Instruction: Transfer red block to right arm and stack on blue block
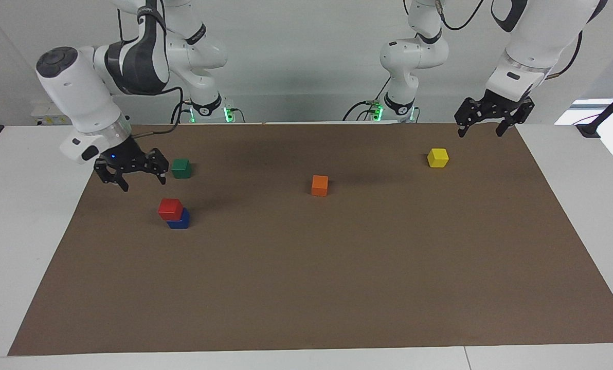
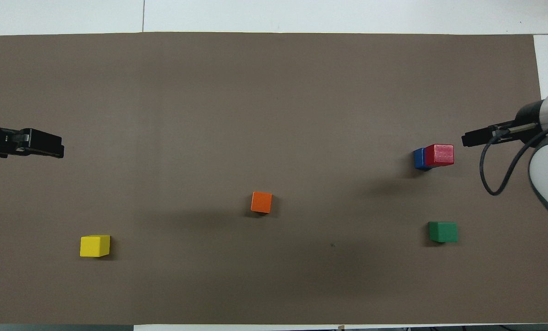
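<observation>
Two blocks stand stacked: the red block (image 1: 170, 208) sits on the blue block (image 1: 179, 221), off-centre, below and clear of the right tool (image 1: 130, 171), which hangs wide open and empty; the left tool (image 1: 493, 116), also open and empty, waits well apart.

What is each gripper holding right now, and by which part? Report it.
Nothing is held. The right gripper hangs open in the air, clear of the red block resting on the blue block. The left gripper waits open and empty.
</observation>
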Controlling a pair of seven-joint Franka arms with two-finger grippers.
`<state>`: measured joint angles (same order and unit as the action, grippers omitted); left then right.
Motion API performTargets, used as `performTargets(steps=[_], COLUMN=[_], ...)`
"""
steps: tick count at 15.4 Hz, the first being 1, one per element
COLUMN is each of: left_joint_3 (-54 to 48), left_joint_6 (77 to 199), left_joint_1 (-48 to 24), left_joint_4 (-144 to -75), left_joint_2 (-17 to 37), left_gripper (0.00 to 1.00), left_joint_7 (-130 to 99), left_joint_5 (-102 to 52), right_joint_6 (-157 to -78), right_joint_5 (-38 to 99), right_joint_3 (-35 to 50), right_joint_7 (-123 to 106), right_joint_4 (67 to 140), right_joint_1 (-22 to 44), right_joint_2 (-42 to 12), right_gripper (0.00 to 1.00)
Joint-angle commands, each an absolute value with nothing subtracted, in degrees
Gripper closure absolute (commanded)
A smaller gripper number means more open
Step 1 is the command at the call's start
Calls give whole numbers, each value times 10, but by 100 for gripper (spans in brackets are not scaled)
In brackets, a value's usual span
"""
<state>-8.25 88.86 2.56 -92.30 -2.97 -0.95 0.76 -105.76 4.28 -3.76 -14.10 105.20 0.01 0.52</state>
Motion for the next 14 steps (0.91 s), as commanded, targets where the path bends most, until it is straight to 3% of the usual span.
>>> performTargets(steps=[1, 8, 14], left_joint_3=[-79, -79, -79], left_joint_6=[891, 891, 890], left_joint_1=[25, 25, 25], left_joint_4=[-941, -941, -941], left_joint_2=[-47, -47, -47], left_gripper=[0, 0, 0], left_joint_7=[-14, -14, -14], left_joint_5=[-1, -1, -1], right_joint_6=[-951, -844, -881], right_joint_5=[33, 14, -34], right_joint_3=[-34, -47, -40], right_joint_7=[-145, -131, -129], right_joint_4=[1003, 980, 972], right_joint_1=[-10, -24, -25], right_joint_2=[12, 58, 52], right_gripper=[0, 0, 0])
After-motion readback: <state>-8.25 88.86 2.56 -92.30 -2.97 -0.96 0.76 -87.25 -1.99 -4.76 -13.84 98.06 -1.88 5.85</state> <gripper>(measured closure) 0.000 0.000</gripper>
